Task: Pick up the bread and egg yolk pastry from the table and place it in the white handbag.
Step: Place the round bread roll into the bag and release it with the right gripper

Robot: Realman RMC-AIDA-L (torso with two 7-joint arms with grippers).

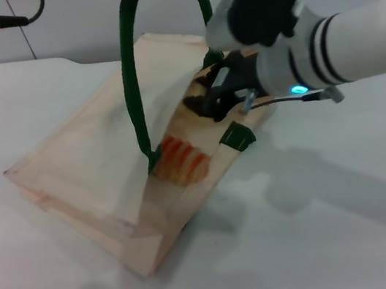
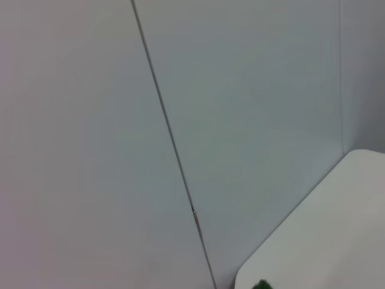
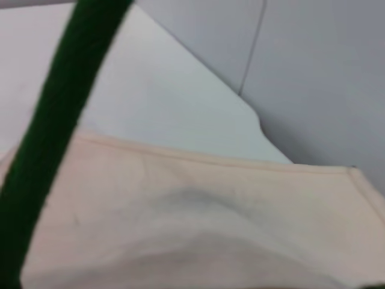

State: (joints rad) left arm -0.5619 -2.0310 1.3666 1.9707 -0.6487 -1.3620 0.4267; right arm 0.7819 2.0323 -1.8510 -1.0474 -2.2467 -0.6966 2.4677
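We are reaching our right gripper into the white handbag on the white table — whether the fingers are clenched we cannot tell — the bread lying inside, grey wall behind.

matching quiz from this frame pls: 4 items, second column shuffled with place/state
Items:
1. bread
2. white handbag
3. right gripper
4. green handles

Places/states:
A. pulled upward, out of the head view at the top
B. at the bag's mouth, just above the striped loaf
C. tipped up on the table, mouth held open
D. lying inside the bag, orange stripes showing

Pairs: 1-D, 2-C, 3-B, 4-A

The egg yolk pastry is not visible in any view.
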